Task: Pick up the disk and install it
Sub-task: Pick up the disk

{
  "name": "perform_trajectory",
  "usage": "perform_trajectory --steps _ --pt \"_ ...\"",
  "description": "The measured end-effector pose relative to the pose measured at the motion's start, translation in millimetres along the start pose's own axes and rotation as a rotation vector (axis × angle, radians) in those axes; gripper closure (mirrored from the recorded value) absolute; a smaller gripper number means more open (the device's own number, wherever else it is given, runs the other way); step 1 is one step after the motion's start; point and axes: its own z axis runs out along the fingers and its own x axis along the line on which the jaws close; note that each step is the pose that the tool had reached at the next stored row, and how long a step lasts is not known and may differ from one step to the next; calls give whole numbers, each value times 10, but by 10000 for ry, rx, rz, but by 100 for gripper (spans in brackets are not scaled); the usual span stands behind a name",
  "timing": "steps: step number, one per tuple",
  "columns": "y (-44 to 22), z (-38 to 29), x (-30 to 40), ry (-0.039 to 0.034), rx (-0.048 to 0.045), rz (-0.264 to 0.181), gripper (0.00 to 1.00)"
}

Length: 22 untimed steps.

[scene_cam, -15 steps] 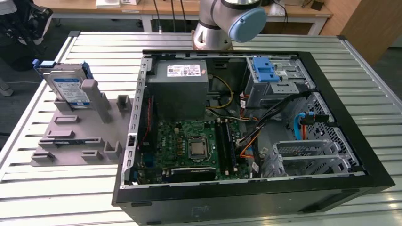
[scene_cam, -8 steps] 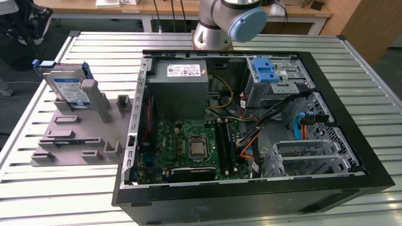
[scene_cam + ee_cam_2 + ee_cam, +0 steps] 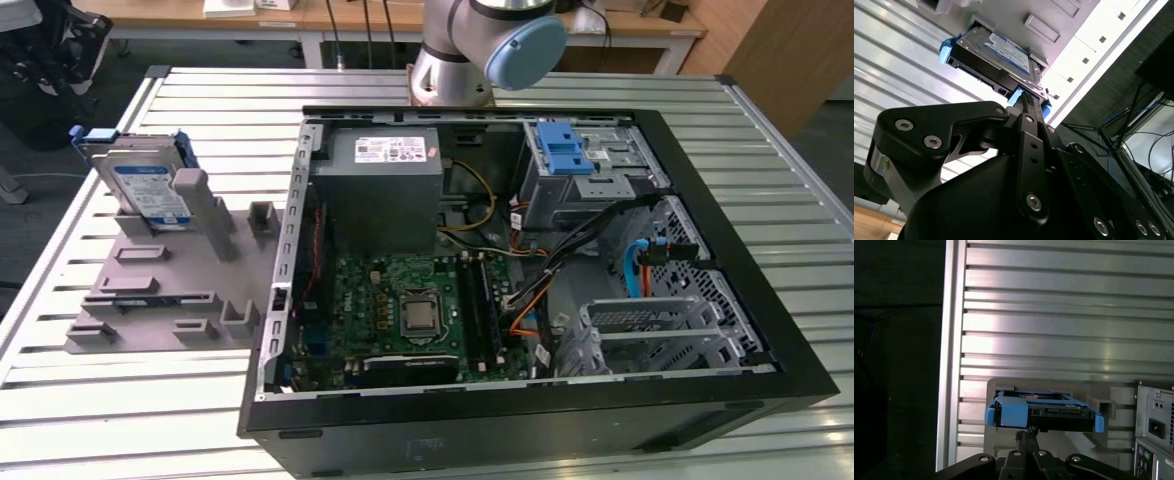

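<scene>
The disk, a silver drive with a white-and-blue label in a blue bracket, stands on edge at the back of a grey fixture on the exterior view's left. No gripper touches it there. Both wrist views look along the black gripper at the disk. The gripper is lined up with the disk's blue bracket. Its fingertips are drawn together with nothing between them. They do not touch the bracket.
An open computer case lies on the slatted metal table, with a motherboard, a grey power-supply box and a drive bay with a blue latch. The arm's base stands behind the case.
</scene>
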Motion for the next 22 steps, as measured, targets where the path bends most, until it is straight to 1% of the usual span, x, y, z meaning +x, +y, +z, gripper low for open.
perform_trajectory --steps 22 --pt "0 0 0 9 -3 -558 89"
